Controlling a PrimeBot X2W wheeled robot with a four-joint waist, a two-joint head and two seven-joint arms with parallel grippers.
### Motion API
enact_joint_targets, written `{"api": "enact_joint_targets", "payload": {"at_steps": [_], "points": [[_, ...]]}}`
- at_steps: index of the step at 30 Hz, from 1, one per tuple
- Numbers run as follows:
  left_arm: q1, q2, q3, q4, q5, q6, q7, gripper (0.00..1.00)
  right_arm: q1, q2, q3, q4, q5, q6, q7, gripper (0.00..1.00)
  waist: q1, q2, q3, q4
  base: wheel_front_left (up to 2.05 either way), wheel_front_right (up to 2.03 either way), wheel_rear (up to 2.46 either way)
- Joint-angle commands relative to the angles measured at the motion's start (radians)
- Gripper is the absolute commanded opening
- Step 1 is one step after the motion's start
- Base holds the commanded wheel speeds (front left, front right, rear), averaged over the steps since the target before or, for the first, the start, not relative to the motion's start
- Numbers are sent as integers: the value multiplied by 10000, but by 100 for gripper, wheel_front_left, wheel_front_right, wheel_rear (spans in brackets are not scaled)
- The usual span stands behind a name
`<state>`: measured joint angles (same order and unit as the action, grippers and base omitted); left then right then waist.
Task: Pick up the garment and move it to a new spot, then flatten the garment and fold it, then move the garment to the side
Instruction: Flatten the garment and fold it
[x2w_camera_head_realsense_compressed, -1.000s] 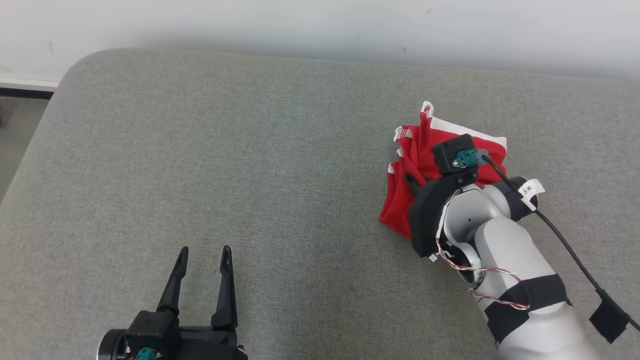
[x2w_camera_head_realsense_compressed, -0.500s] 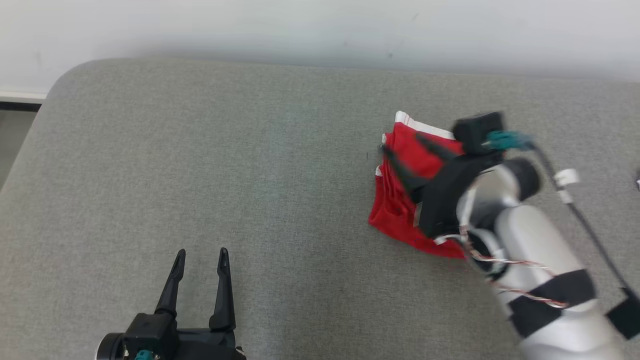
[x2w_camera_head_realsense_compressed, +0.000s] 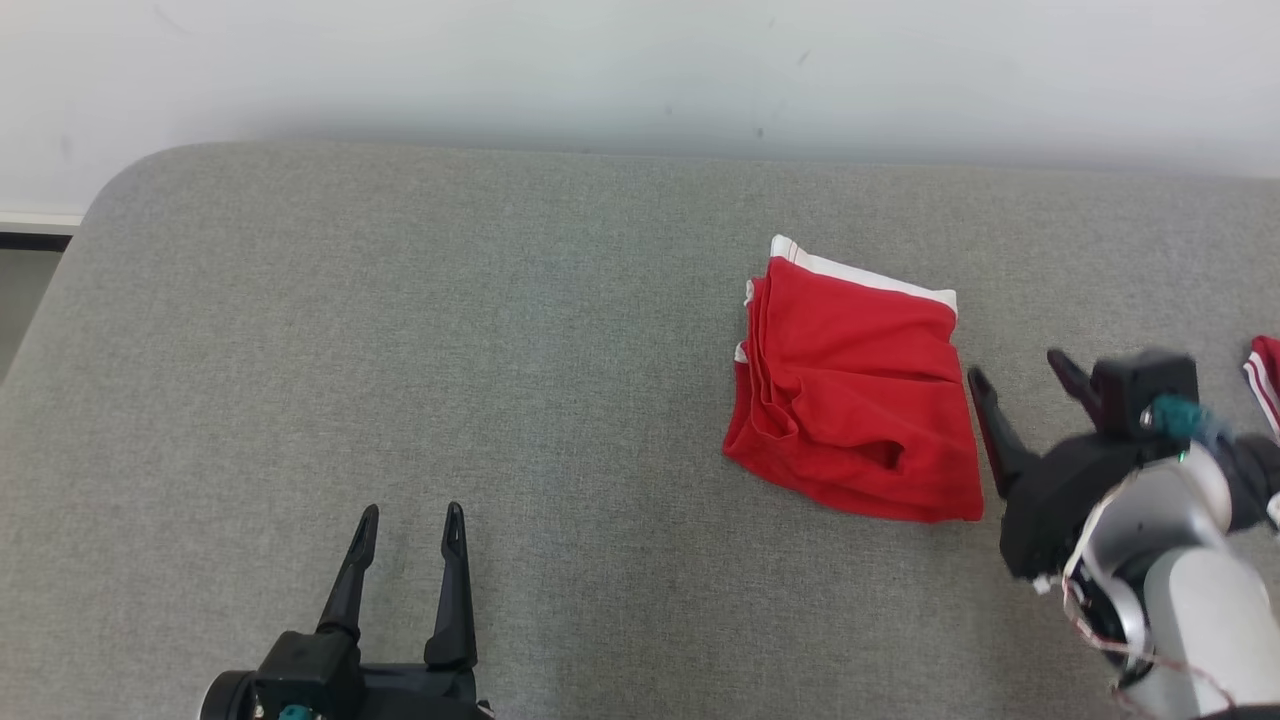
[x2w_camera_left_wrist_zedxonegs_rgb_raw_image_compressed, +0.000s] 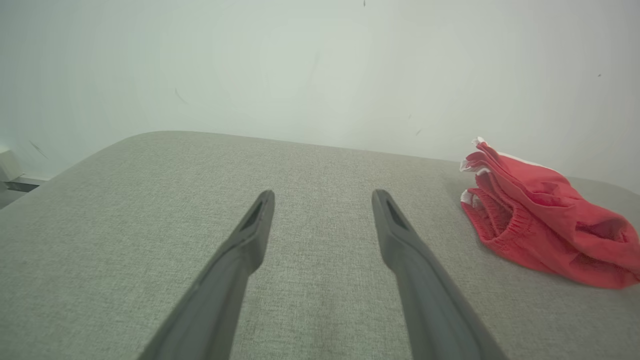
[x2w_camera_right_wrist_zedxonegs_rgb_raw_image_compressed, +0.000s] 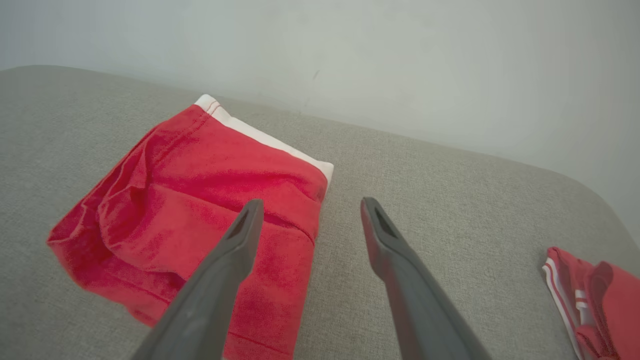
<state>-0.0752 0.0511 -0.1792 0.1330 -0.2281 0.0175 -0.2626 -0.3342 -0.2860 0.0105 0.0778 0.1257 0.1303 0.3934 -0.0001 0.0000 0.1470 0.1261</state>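
Having let go and drawn back, the right end effector (x2w_camera_head_realsense_compressed: 1015, 366) hangs spread and empty just right of the folded red garment (x2w_camera_head_realsense_compressed: 860, 390), much nearer it than the spread, empty left end effector (x2w_camera_head_realsense_compressed: 412, 511).

Plain indoor room that looks like a robot test space or lab. A wide grey padded surface (x2w_camera_head_realsense_compressed: 500, 350), covered in woven fabric and rounded at the corner, stands against a plain white wall (x2w_camera_head_realsense_compressed: 600, 70) flecked with small dark scuffs. At the far left, a pale skirting strip (x2w_camera_head_realsense_compressed: 35, 218) sits above a dark band. 2 pieces of red clothing lie on the fabric: a folded red garment (x2w_camera_head_realsense_compressed: 860, 390) and a second red garment (x2w_camera_head_realsense_compressed: 1265, 380) at the right edge. The robot's right arm (x2w_camera_head_realsense_compressed: 1190, 610) carries loose twisted wires and black tape, typical of a lab rig.
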Motion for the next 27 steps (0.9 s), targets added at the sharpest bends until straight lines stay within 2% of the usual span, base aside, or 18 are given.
{"api": "enact_joint_targets", "payload": {"at_steps": [1, 6, 10, 15, 19, 20, 21, 22, 23, 27], "points": [[124, -11, -3, 1, -37, 13, -25, 100, 399, 199, -166, -120, -292, 0, -197, 100, 1, 0, 12, -14, 0, 0, 0], [120, -11, -9, 42, 4, -21, -25, 100, 963, 678, -342, -103, -924, 0, -961, 100, 1, 0, 15, -88, 0, 0, 0], [122, -11, -38, 62, 44, -60, -25, 100, 673, 875, -168, 303, -1267, 0, -1472, 100, 1, 0, 2, -136, 0, 0, 0], [80, -11, -111, 98, 18, -73, -25, 100, 117, 1007, -94, 1053, -1649, 0, -1758, 100, 1, 0, -17, -101, 0, 0, 0], [-2, -11, -215, 151, -49, -124, -25, 100, -621, 1098, -163, 2239, -2189, 0, -2039, 100, 1, 0, 13, 127, 0, 0, 0], [-6, -11, -221, 151, -62, -123, -25, 100, -792, 1099, -167, 2524, -2342, 0, -2132, 89, 1, 0, 32, 183, 0, 0, 0], [-16, -11, -242, 160, -68, -130, -25, 100, -934, 1100, -153, 2820, -2461, 0, -2211, 55, 1, 0, 60, 252, 0, 0, 0], [-26, -11, -242, 173, -71, -135, -25, 100, -1037, 1155, -122, 3095, -2541, 0, -2294, 4, 1, 0, 78, 302, 0, 0, 0], [-43, -11, -250, 182, -77, -150, -25, 100, -1125, 1196, -55, 3397, -2661, 0, -2377, 0, 1, 0, 109, 372, 0, 0, 0], [-123, -12, -247, 157, -116, -113, -25, 100, -1501, 1431, 207, 4411, -2989, 0, -2806, 0, 1, 0, 235, 611, 0, 0, 0]]}}
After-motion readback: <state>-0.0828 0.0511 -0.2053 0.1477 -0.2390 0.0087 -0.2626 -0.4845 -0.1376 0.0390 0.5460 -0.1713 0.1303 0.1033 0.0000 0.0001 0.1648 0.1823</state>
